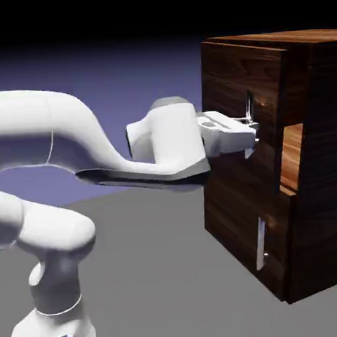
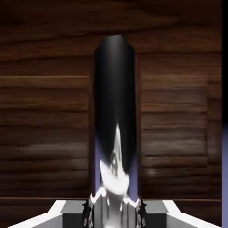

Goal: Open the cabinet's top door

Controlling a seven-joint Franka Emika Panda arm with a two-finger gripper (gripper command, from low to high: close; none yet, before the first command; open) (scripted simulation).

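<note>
The cabinet [image 1: 326,169] is a tall box of dark walnut-grain wood, glossy, standing at the exterior view's right, with a redder plank top. Its front carries 2 flat rectangular door panels, 1 above the other. The top door [image 1: 228,69] fills the upper part of the front, its upper edge just below the cabinet's top edge. Between its side edge and the cabinet's side wall, an opening shows lighter, orange-brown wood [image 1: 291,157] with a smooth grain.

The bottom door [image 1: 233,209] has a straight, vertical bar handle [image 1: 260,243] of polished silver metal near its outer edge.

The white arm [image 1: 63,128], smooth and rounded, reaches across to the top door. Its gripper [image 2: 114,213] is closed on the top door's silver bar handle [image 2: 115,89], which stands between the 2 small grey fingertips [image 2: 156,213]. In the hand view the handle is a long, mirror-like bar, black at its far end and bright white near the fingertips, against horizontal dark-brown grain.
</note>
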